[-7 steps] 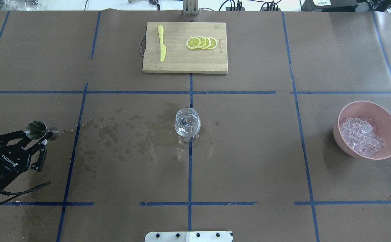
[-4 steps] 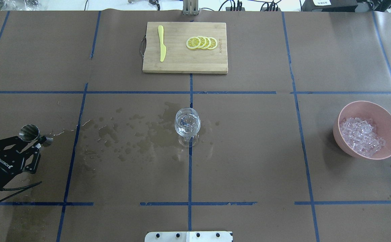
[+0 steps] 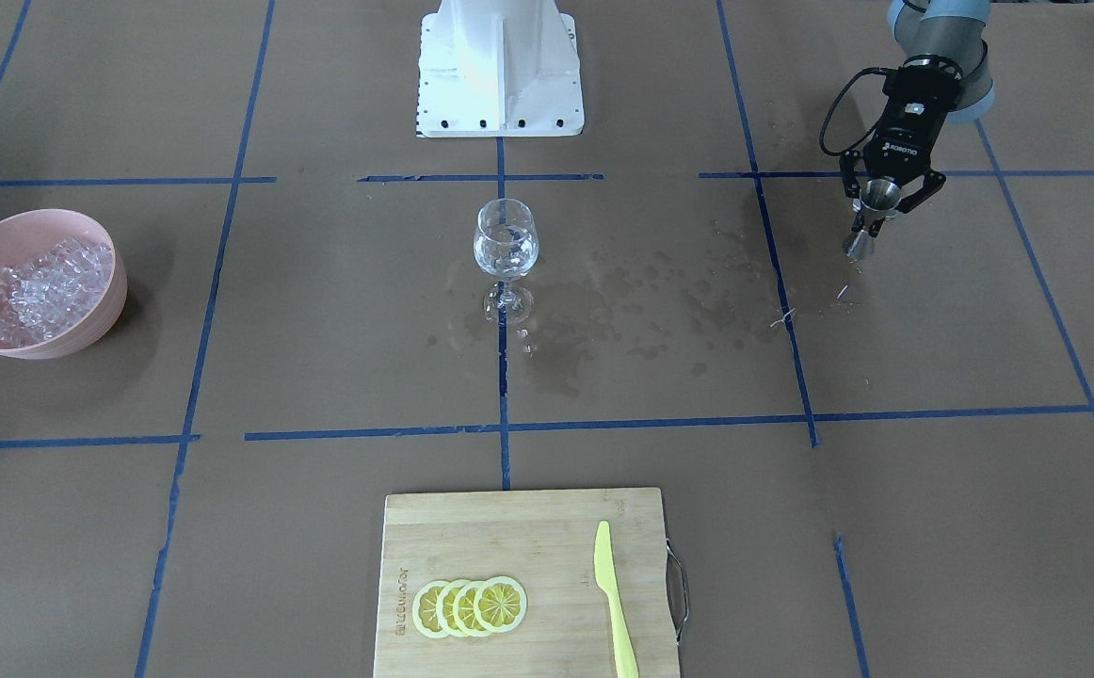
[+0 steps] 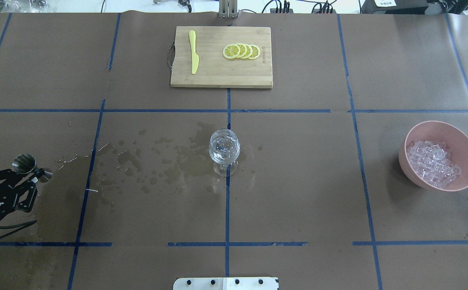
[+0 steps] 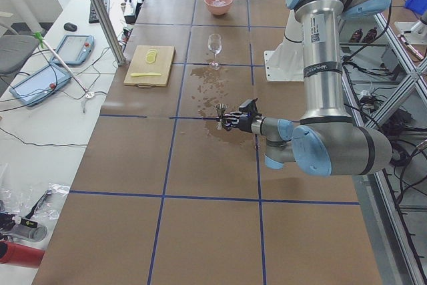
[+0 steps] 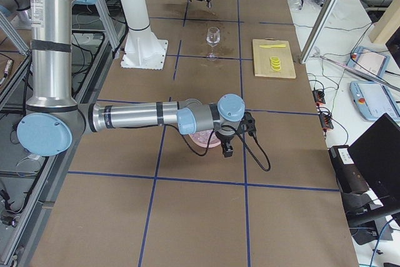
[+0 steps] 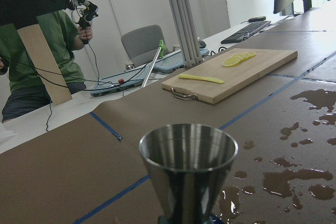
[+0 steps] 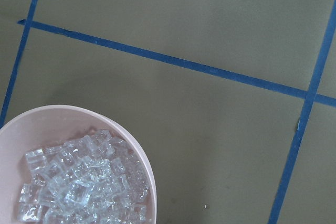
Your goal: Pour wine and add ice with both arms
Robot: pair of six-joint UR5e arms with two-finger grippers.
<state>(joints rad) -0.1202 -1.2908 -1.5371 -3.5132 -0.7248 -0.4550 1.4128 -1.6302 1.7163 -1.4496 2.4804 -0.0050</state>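
Wine (image 3: 505, 254), barely visible, sits low in the wine glass (image 4: 224, 150). The ice (image 4: 433, 163) is heaped in the pink bowl (image 4: 403, 159), well off to the glass's right as the robot has it. Far from the glass on the opposite side, past the wet patches (image 4: 157, 161) on the surface (image 4: 298, 181), the left hand (image 4: 30, 174) pinches a steel jigger (image 4: 23, 163) at its waist.

Pouring looks done, so the step is probably parking the jigger. Keep it level, lower it until its foot bears on the paper, and only then let go.

The right hand (image 6: 226, 151) hangs by the bowl; it is spread.

Against a second ago, the left hand and jigger have drawn farther from the glass. Glass and bowl are unmoved.
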